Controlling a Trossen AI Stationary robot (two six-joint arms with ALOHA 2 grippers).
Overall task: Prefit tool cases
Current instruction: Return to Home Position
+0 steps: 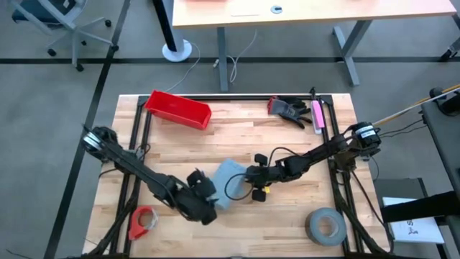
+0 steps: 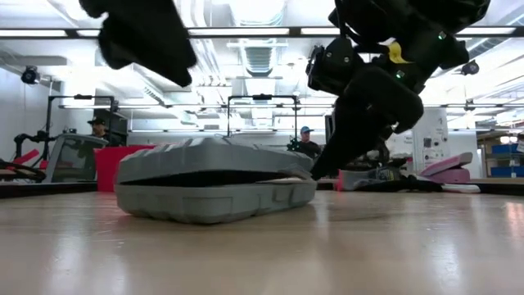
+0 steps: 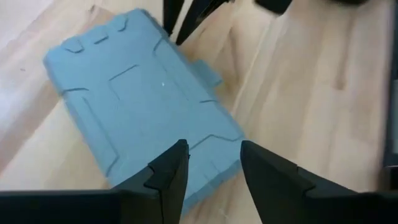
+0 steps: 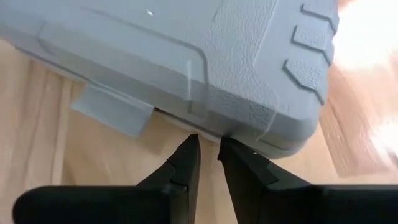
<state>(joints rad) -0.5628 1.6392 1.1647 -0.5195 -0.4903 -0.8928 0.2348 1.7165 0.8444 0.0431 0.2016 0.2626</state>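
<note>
The grey-blue tool case (image 1: 228, 178) lies flat on its base in the middle of the wooden table. Its lid stands slightly ajar, and a dark gap (image 2: 205, 177) shows along its side in the low view. My left gripper (image 3: 214, 168) hovers open above the case's near-left end, lifted clear of it. My right gripper (image 4: 208, 155) comes in from the table's right, slanting down. Its fingers are almost together at the case's side edge. My right gripper meets the case with its fingertips (image 4: 189, 149) at the seam between lid and base (image 4: 205, 132), on the side edge next to a latch tab (image 4: 112, 111). The fingers slant down from the table's right. Nothing shows between them. The case stays flat on the table.
A red bin (image 1: 178, 109) stands at the far left, and a black glove (image 1: 290, 109) and a pink tool (image 1: 317, 115) at the far right. A grey tape roll (image 1: 325, 224) lies near right and a red object (image 1: 144, 221) near left. People stand in the room beyond.
</note>
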